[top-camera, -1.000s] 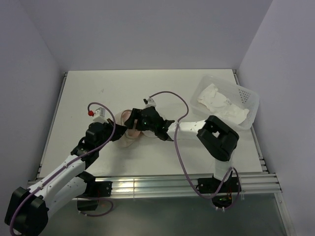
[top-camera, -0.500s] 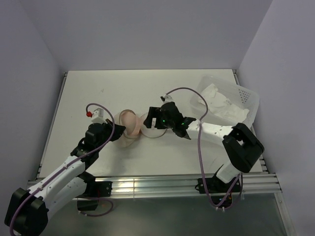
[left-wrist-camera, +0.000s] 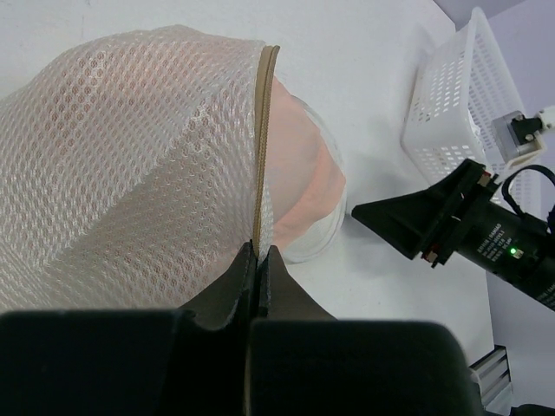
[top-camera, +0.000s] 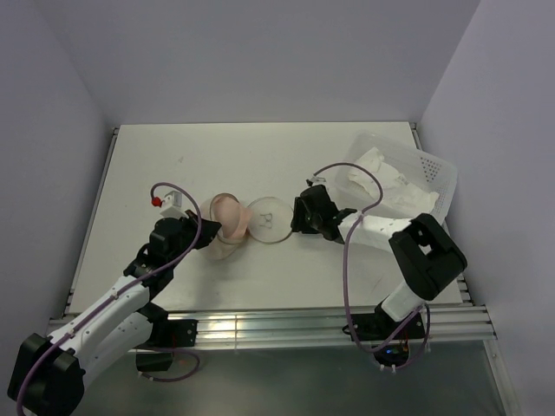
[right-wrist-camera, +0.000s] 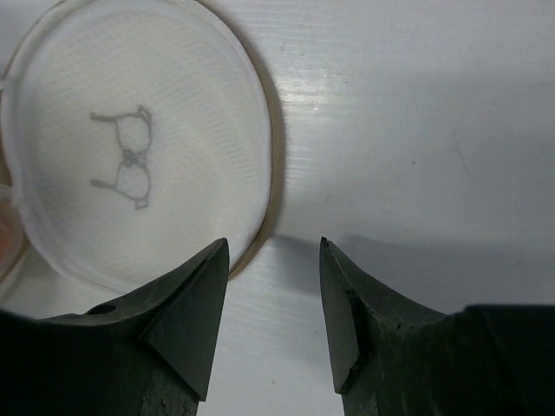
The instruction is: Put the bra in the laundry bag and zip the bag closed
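The laundry bag lies on its side left of table centre, a whitish mesh with a tan zip round its rim. The pink bra sits inside it and shows at the open mouth. The round lid with the dark bra outline lies flat and open on the table. My left gripper is shut on the bag's zip rim. My right gripper is open and empty, just right of the lid's edge.
A clear perforated bin holding white garments stands at the back right, behind my right arm; it also shows in the left wrist view. Purple cables loop above both arms.
My right gripper has drawn back to the right, from over the bag's mouth to beyond the lid. The lid now lies uncovered and flat. The left gripper has kept its hold.
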Available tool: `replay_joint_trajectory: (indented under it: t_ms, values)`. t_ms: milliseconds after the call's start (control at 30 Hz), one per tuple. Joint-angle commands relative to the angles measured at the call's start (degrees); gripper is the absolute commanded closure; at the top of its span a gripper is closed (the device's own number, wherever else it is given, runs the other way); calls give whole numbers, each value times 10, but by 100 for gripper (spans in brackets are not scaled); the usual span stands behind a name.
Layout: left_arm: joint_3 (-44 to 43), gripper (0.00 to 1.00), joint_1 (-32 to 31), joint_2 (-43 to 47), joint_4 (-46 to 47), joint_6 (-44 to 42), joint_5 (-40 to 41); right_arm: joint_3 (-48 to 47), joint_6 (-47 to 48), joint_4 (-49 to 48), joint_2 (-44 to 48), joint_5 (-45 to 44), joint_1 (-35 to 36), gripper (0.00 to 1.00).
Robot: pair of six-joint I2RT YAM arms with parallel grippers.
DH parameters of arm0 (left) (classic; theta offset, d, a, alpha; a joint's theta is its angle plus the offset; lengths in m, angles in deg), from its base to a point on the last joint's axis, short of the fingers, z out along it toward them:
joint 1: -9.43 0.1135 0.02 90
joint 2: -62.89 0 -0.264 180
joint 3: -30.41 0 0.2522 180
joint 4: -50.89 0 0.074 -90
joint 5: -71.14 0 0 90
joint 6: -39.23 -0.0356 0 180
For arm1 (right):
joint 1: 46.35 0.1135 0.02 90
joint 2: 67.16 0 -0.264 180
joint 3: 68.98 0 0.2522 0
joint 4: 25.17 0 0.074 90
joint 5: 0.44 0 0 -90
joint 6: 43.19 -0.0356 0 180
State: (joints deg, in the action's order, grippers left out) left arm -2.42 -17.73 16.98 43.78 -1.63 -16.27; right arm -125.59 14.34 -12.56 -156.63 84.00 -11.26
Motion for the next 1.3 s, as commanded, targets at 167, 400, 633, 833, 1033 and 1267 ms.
replay_joint_trajectory:
  t_ms: [167,400,633,833,1033,1267]
  values:
    - [5,100,0,17,24,-6,-4,-74,37,5,-72,-42,0,50]
    - [6,100,0,-5,41,-2,-12,-83,32,-10,-109,-12,1,73]
    - [-6,100,0,2,42,-6,-18,-40,21,-58,-28,-16,-2,100]
    - [-25,100,0,13,35,-12,-16,-21,37,4,167,-37,10,100]
    - [-69,100,-1,6,34,-18,-26,-135,77,209,295,-76,55,100]
    - [-86,100,-1,30,21,-15,-33,-128,86,251,232,-117,36,100]
